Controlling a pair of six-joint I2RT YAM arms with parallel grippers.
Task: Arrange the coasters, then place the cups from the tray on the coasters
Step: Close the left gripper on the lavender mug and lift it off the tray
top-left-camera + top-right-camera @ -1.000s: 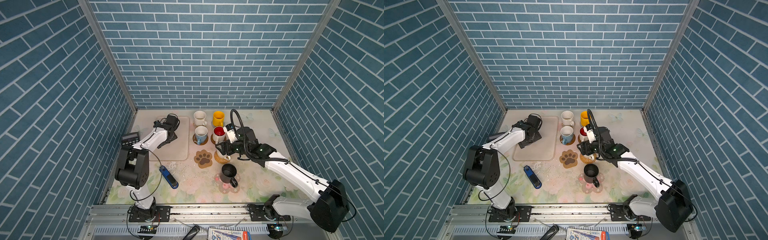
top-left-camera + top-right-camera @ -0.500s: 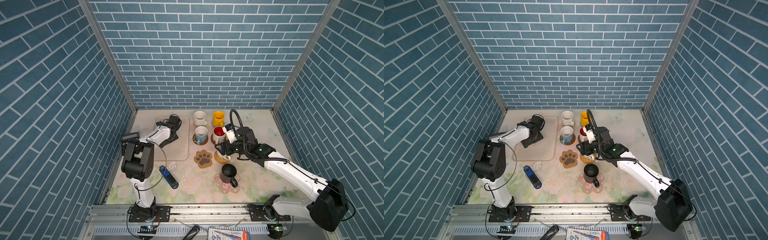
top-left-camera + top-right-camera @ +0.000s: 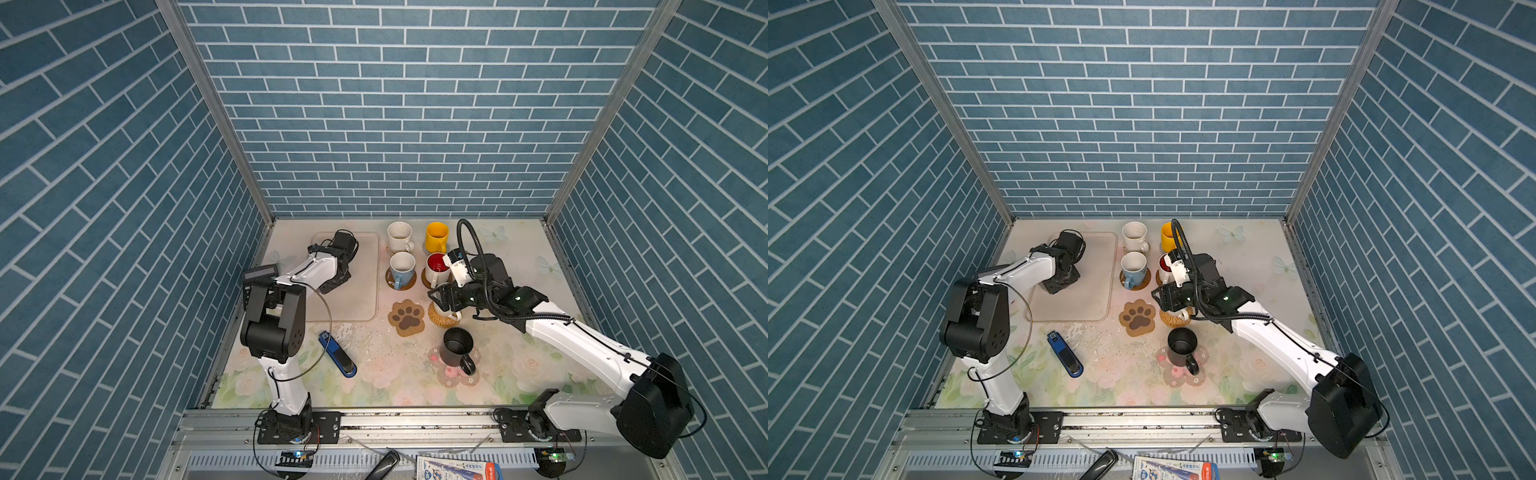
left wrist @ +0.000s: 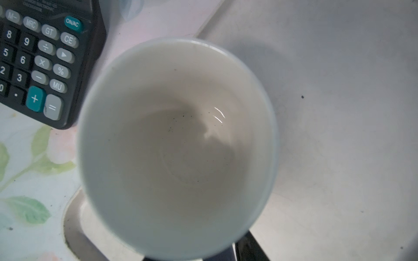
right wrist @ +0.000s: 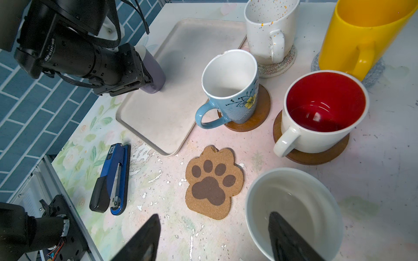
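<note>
Lavender mug (image 5: 154,70) sits near calculator (image 4: 40,56), left hand (image 3: 337,277) grip unclear; right hand (image 5: 214,235) released astride cream mug (image 5: 294,203).

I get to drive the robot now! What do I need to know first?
Left gripper: at the lavender mug on the tray; I can't tell if it is gripping.
Right gripper: open, one finger inside the cream mug, which stands on the rattan coaster.
Done: speckled mug, yellow mug, light blue mug, red-inside mug and black mug each sit on a coaster.
To do: put the lavender mug on the empty paw coaster.
</note>
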